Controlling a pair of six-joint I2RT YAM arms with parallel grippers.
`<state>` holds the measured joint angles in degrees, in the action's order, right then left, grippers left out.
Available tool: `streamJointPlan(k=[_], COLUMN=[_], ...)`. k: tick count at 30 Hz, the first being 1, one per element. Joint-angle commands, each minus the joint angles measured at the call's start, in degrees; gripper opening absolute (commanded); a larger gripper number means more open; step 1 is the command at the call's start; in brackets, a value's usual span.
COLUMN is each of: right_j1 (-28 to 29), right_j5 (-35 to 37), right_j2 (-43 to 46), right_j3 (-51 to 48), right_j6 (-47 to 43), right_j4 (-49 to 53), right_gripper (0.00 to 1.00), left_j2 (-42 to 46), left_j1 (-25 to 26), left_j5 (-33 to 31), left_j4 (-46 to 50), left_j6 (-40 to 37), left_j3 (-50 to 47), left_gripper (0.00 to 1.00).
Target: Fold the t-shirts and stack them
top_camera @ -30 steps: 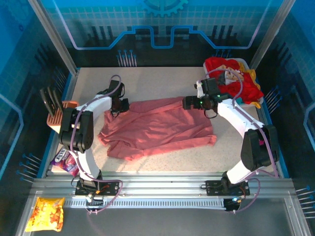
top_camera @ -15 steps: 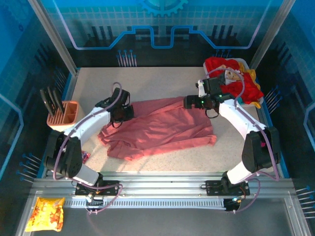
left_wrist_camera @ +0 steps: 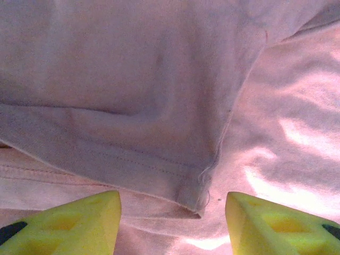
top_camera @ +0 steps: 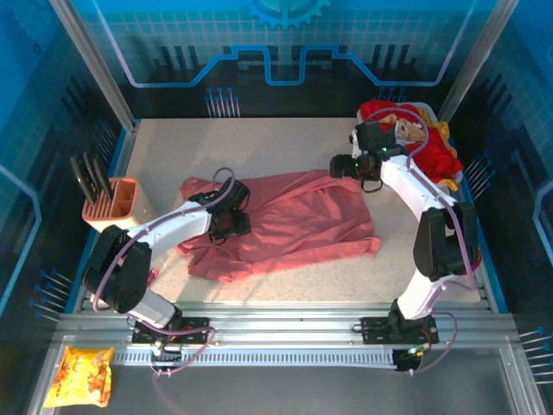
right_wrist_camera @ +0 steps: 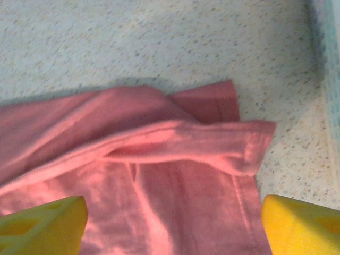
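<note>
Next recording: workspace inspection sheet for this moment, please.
Surface: speckled table, flat.
Job's things: pink t-shirt spread rumpled mid-table; red and yellow shirts piled in white tray, far right.
Clutter: utensil holder at left edge; snack bag in front of the rail.
Grippers: left gripper open over the pink shirt; right gripper open above its far right corner.
Cables: purple cables loop along both arms.
Surroundings: blue-lit enclosure walls.

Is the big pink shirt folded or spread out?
Mostly spread out: the pink shirt lies wide and rumpled on the table, only some edges flopped over.
</note>
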<state>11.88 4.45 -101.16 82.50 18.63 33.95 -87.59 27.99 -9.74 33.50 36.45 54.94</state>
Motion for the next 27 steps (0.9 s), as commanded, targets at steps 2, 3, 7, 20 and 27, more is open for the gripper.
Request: streamJointPlan(k=[2,3,7,20,27], right_j1=[-1.3,-1.4,-1.5,-1.4,-1.2], right_j5=[4.4,5.2,6.6,12.4,11.4], right_j2=[-5.7,-6.8,-10.8,-17.9,-19.3], right_j3=[5.1,5.8,9.4,12.6,12.2], right_j6=[1.5,2.0,3.3,5.3,5.4], right_j4=[4.3,4.2,5.7,7.0,5.9], right_gripper=[0.78,0.75,0.70,0.64,0.58], left_j2=[1.5,1.0,1.3,6.5,6.3], left_j1=[0.4,0.4,0.4,0.3,0.2], left_j5=[-3.2,-3.3,-3.5,-4.3,-3.5], left_j4=[4.5,5.4,6.9,6.9,6.2], left_j6=[-3.0,-3.7,-4.6,-5.9,-6.3], left_j3=[7.6,9.0,10.2,7.6,7.5], left_gripper=[0.55,0.55,0.55,0.56,0.56])
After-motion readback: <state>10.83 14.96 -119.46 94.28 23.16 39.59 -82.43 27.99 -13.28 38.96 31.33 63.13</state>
